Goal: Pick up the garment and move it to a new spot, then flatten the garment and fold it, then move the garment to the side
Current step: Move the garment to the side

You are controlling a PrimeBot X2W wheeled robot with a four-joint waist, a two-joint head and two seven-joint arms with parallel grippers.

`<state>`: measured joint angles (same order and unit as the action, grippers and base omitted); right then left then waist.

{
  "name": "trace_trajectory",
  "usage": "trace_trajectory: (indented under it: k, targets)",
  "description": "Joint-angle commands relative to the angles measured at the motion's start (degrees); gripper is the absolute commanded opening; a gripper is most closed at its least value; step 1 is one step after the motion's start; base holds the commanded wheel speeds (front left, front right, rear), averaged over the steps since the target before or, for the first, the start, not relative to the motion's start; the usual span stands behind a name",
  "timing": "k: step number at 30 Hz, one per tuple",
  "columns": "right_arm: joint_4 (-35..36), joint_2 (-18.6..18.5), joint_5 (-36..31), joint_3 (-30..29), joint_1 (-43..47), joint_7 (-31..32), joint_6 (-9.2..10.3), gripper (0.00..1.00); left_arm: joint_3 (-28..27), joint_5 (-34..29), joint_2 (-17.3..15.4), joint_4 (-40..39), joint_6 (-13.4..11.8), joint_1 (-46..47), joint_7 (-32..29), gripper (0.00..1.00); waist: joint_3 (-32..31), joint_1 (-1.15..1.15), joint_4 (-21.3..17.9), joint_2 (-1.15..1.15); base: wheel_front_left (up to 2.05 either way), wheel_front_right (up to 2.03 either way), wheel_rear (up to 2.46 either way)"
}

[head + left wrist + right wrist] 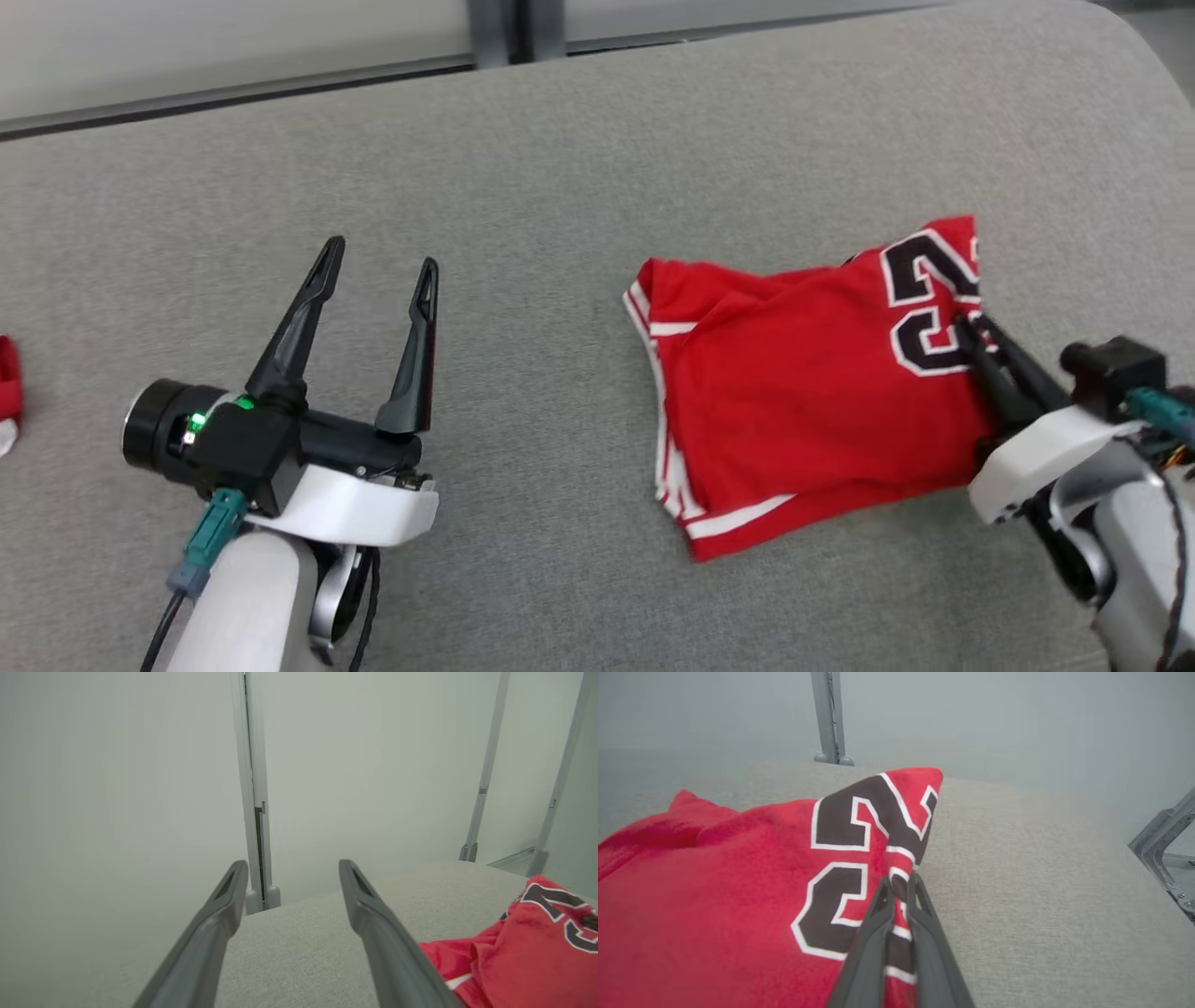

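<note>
The red jersey (803, 392) lies folded on the grey surface (523, 168), right of centre in the head view. The right fingers (1004, 378) are clenched on its right-hand edge. The left fingers (411, 345) hang spread wide at lower left, grasping nothing.

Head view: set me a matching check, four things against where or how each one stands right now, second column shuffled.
Things
1. left gripper
2. right gripper
3. red jersey
4. small red item

States
A. cut off at that view's left edge
B. fingers shut on the jersey's edge
C. fingers spread, nothing between them
D. lies on the grey surface, right of centre

Pairs: 1-C; 2-B; 3-D; 4-A
</note>
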<state>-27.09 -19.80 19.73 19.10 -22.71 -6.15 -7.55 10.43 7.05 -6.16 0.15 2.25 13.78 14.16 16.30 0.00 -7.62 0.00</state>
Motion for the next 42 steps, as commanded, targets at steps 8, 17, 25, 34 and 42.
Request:
trace_trajectory:
  k: [8,17,25,34,42]
  targets:
    - [-6.33,-9.94,1.48,-6.60,-10.66,-3.56,0.12,0.00,2.27,-2.14,-2.67,-6.07,2.01,7.14,-3.38,1.00,13.11,0.00,-6.28,0.00,0.00,0.00,0.00]
    - [-13.37,-16.89,2.06,-11.38,-20.53,-5.71,0.12,0.00,3.99,-3.31,-4.78,-11.38,3.19,13.16,-5.93,1.00,21.90,0.00,-5.73,0.00,0.00,0.00,0.00]
    - [-21.46,-16.50,2.61,-12.95,-25.58,-7.25,0.12,1.00,6.04,-3.54,-5.28,-12.10,3.70,15.54,-6.75,1.00,23.73,0.00,-6.03,0.00,0.00,0.00,0.00]
    - [-18.03,-9.87,4.06,-18.42,-19.59,-9.08,0.12,1.00,5.98,-2.09,-5.10,-8.32,2.56,12.12,-5.19,1.00,17.98,0.00,-8.20,0.00,0.00,0.00,0.00]
    - [-1.06,1.98,1.27,-24.16,-4.01,-9.08,0.12,1.00,4.73,-0.19,-5.06,-5.00,0.63,6.48,-3.97,1.00,11.10,0.00,-8.50,0.00,0.00,0.00,0.00]
